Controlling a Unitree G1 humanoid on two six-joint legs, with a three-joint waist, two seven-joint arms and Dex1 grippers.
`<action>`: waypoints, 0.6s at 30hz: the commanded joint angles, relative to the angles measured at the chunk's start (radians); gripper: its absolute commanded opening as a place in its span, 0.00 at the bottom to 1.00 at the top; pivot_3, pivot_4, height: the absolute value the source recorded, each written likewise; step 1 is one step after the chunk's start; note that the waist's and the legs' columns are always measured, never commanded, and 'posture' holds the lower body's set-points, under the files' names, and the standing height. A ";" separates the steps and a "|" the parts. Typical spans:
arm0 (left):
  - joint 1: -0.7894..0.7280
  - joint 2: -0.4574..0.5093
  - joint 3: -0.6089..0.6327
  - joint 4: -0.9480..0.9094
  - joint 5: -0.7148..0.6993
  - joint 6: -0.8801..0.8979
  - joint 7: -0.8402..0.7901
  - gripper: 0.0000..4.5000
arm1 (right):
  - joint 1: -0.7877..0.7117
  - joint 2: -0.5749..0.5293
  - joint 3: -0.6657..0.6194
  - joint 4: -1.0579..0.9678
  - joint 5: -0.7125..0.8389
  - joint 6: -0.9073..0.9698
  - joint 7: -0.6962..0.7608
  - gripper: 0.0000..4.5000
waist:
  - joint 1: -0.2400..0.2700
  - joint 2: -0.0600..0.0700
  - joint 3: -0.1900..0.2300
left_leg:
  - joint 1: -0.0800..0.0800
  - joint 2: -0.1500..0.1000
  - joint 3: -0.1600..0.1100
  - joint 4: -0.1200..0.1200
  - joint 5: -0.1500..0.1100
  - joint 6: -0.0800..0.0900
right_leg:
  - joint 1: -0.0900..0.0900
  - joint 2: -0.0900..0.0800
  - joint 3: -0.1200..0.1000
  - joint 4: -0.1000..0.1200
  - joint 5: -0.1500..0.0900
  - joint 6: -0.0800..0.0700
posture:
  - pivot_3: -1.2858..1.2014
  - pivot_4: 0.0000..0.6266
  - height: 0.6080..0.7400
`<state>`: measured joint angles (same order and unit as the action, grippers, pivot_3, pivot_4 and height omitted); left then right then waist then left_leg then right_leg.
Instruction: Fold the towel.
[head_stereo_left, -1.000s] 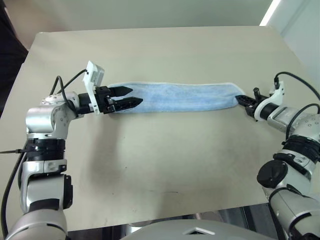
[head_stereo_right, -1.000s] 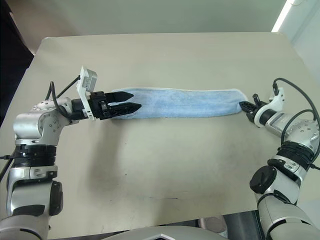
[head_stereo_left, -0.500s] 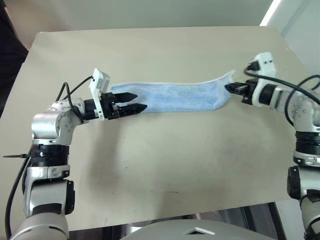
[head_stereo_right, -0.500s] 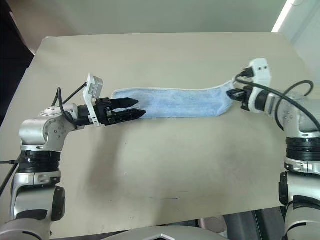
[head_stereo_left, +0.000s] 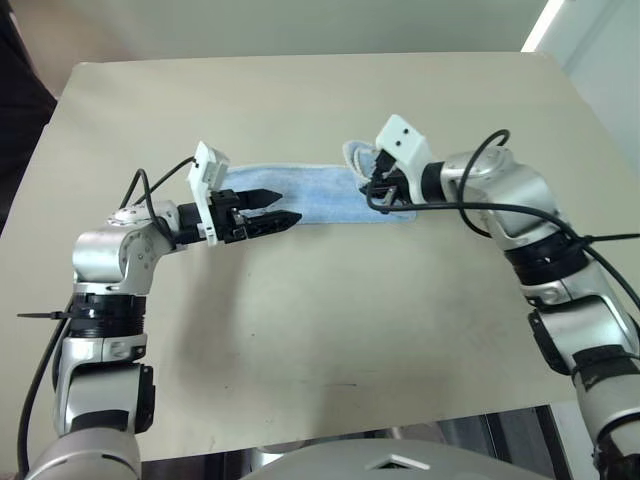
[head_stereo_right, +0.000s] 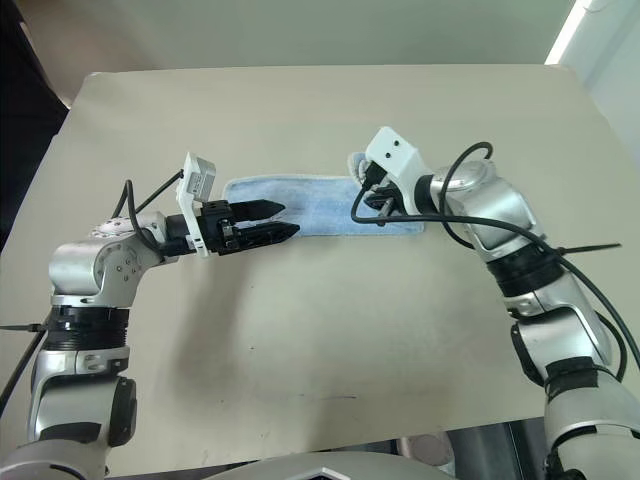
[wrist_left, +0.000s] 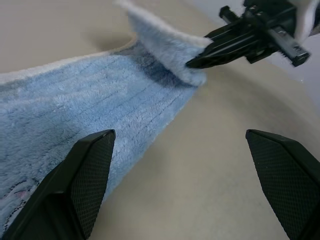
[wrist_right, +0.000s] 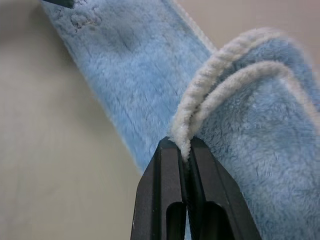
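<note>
Two black fingers of the right gripper (head_stereo_left: 377, 196) pinch the towel's (head_stereo_left: 315, 192) right end, lifted and curled back over the strip, whose long axis runs left to right across the table (head_stereo_left: 330, 320). From the left wrist, the left gripper (wrist_left: 185, 165) gapes wide, empty, over the towel's left end. From the right wrist, the whitish edging (wrist_right: 210, 85) sits clamped between closed fingers.

Left gripper (wrist_left: 182, 187) fingers (wrist_left: 82, 180) spread wide, one over the towel (wrist_left: 85, 107), the other over bare table (wrist_left: 210, 150). Right gripper (wrist_left: 200, 57) pinches the towel's far end, lifted and curled back over itself.
</note>
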<state>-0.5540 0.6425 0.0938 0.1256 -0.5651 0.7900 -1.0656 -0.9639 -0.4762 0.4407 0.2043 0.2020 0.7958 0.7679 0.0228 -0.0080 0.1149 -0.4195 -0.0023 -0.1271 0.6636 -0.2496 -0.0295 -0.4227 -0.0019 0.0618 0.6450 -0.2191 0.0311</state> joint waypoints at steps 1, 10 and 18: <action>0.008 -0.001 0.010 -0.042 -0.022 0.005 0.004 1.00 | -0.022 0.038 -0.004 0.071 -0.057 -0.062 -0.009 0.00 | 0.002 0.000 0.000 | 0.000 0.000 0.000 0.000 0.000 0.000 | 0.000 0.000 0.000 0.000 0.000 0.000 | 0.52 0.24 1.00; 0.027 0.003 0.017 -0.060 -0.036 0.015 0.015 1.00 | 0.023 0.072 -0.074 0.067 -0.066 -0.053 0.004 0.24 | 0.004 0.000 0.000 | -0.001 0.000 0.000 -0.001 0.000 -0.001 | -0.001 0.000 -0.001 0.000 -0.001 -0.001 | 0.52 0.24 1.00; 0.022 -0.007 0.005 -0.059 -0.043 0.016 0.023 1.00 | 0.055 0.082 -0.210 -0.115 0.043 0.068 0.014 0.82 | 0.004 0.000 0.000 | -0.001 0.000 0.000 -0.001 0.000 -0.002 | -0.001 0.000 -0.001 0.001 -0.001 -0.001 | 0.52 0.24 1.00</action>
<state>-0.5254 0.6372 0.0939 0.1025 -0.5919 0.8074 -1.0410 -0.9050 -0.3933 0.2992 0.1756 0.1993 0.8345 0.7779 0.0267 -0.0079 0.1150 -0.4209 -0.0024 -0.1269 0.6629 -0.2494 -0.0316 -0.4240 -0.0020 0.0608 0.6457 -0.2198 0.0298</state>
